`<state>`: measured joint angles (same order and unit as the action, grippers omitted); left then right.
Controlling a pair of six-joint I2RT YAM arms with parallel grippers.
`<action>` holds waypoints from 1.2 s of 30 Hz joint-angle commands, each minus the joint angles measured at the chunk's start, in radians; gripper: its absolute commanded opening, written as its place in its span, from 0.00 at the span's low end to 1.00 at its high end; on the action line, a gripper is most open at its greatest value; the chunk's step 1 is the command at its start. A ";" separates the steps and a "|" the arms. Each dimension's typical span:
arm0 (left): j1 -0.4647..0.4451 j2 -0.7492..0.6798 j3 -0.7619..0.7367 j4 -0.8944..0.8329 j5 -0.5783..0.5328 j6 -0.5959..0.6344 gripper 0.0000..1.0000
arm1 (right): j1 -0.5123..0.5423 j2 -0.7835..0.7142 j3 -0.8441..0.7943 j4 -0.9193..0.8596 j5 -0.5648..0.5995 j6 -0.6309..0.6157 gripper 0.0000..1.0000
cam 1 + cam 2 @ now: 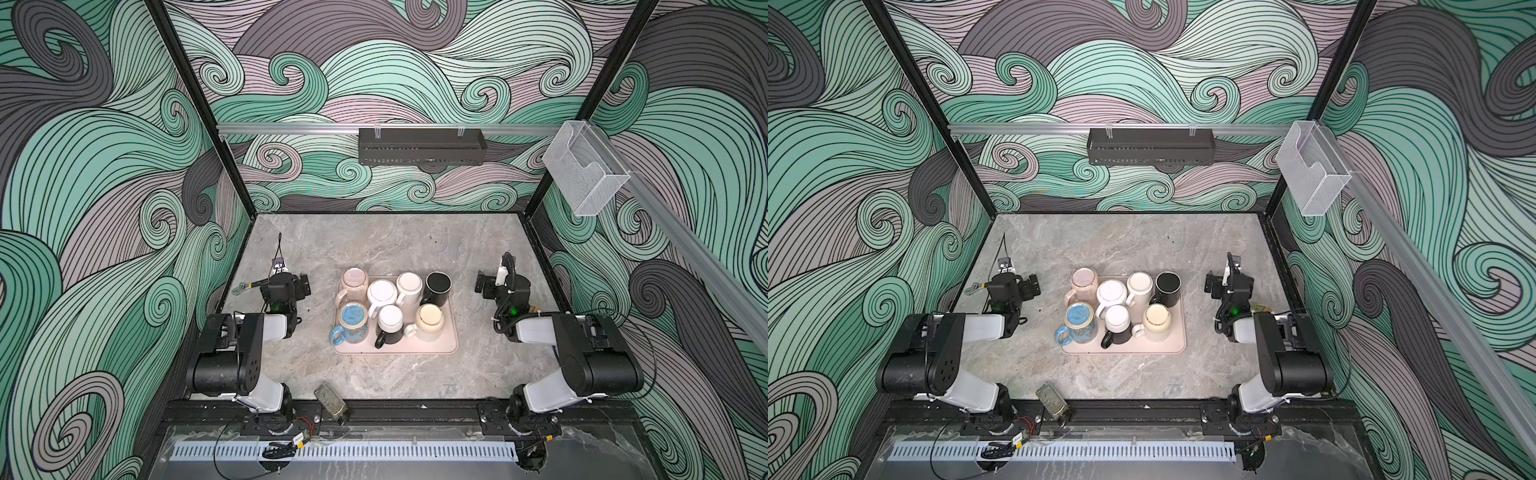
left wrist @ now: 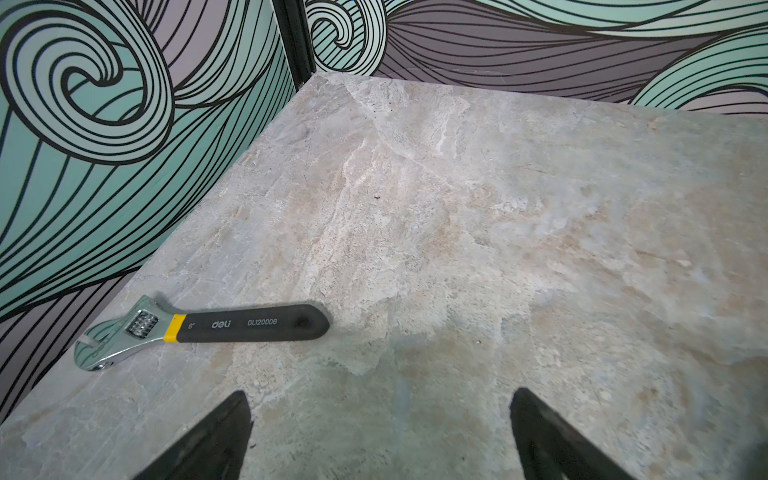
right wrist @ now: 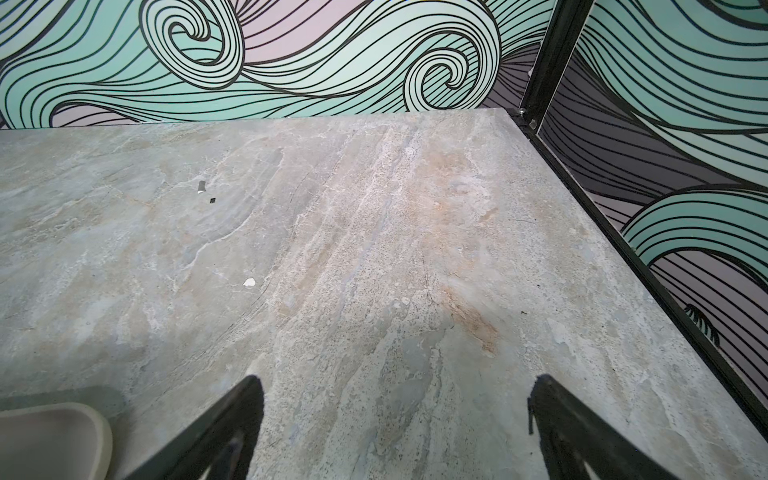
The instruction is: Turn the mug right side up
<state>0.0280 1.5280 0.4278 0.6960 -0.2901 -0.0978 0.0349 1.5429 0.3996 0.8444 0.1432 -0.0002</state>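
1. Near desk (image 1: 374, 245) edge, by the left arm base: small gray mesh block (image 1: 330, 401), in top views only.
2. Mid desk: beige tray (image 1: 395, 351) w/ 7 mugs (image 1: 390, 319) packed close. They show only in both top views; right wrist view catches just a tray corner. Mugs' long axis is vertical. Most show flat bases up, mouths down; black mug (image 1: 438, 284), far right: can't tell which end is up. Handles point mostly near-left.
3. Flanking the tray, level w/ far mug row: left end effector (image 2: 379, 392) and right end effector (image 3: 398, 377). Both have jaws spread wide, nothing btw them, over desk.
4. By left wall: wrench (image 2: 199, 328) lying flat. Label reads in left wrist view only; from above the arm half hides it.
5. Far: gray-beige marbled desk meets wave-print walls (image 1: 415, 62). Black shelf (image 1: 422, 145) on back rail, clear bin (image 1: 582, 170) on right rail.
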 commanded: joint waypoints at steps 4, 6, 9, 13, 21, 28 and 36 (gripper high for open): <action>0.004 -0.008 0.027 -0.009 0.005 -0.006 0.99 | -0.003 -0.007 -0.001 0.009 -0.013 -0.014 1.00; 0.005 -0.009 0.027 -0.009 0.005 -0.006 0.99 | -0.003 -0.007 -0.001 0.009 -0.013 -0.014 1.00; 0.004 -0.009 0.027 -0.009 0.006 -0.006 0.99 | -0.003 -0.008 -0.001 0.010 -0.013 -0.014 1.00; 0.004 -0.010 0.026 -0.009 0.005 -0.006 0.99 | -0.002 -0.007 -0.001 0.009 -0.013 -0.014 0.99; 0.004 -0.010 0.026 -0.009 0.005 -0.006 0.99 | 0.002 -0.010 -0.004 0.013 -0.021 -0.024 1.00; 0.004 -0.010 0.026 -0.009 0.005 -0.005 0.99 | -0.017 -0.001 0.016 -0.017 -0.108 -0.030 1.00; 0.001 -0.095 0.051 -0.121 0.019 0.012 0.99 | -0.015 -0.111 0.101 -0.246 -0.057 -0.014 1.00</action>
<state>0.0277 1.5101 0.4294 0.6727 -0.2844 -0.0940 0.0177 1.5131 0.4156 0.7666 0.0753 -0.0124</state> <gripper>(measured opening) 0.986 0.995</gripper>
